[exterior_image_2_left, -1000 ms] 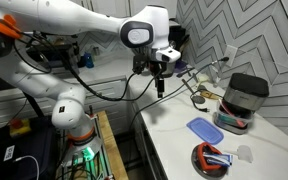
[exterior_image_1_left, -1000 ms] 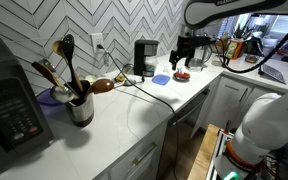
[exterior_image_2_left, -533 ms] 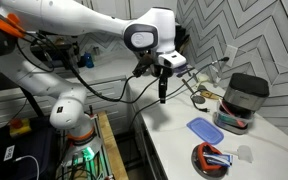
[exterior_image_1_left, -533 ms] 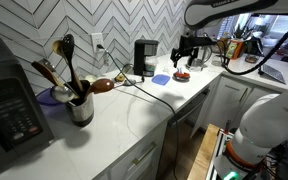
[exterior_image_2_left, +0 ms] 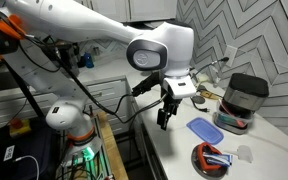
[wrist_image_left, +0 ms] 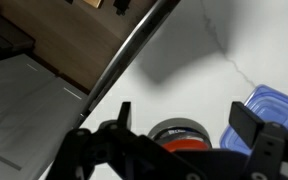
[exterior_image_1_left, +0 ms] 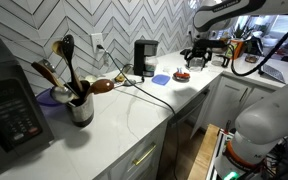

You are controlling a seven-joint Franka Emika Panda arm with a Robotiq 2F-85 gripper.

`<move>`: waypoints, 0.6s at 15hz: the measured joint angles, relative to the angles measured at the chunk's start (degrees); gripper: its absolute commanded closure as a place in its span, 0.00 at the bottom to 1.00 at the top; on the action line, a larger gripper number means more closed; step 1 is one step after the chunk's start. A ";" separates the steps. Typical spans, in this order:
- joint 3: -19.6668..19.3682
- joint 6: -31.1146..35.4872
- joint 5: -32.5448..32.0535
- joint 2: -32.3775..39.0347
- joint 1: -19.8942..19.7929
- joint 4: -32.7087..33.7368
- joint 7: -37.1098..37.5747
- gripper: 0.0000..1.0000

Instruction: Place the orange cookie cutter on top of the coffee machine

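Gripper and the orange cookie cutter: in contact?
Apart. In an exterior view, bare white counter shows between the gripper and the orange cookie cutter, which lies well off to the side of it.

Counter (exterior_image_1_left: 124,125) stood largely open between utensil holder (exterior_image_1_left: 80,108) and coffee machine (exterior_image_1_left: 144,57); blue lid (exterior_image_1_left: 161,78) lay beside the machine.

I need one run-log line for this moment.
gripper: open, empty | orange cookie cutter: in round dish, ungrasped | coffee machine: cutter not on top
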 measured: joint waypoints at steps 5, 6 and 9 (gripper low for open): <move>-0.45 0.00 1.00 2.07 -0.26 1.15 5.49 0.00; -1.31 0.05 1.57 3.61 -0.62 2.23 6.80 0.00; -5.45 0.06 4.84 9.83 -1.94 6.73 8.23 0.00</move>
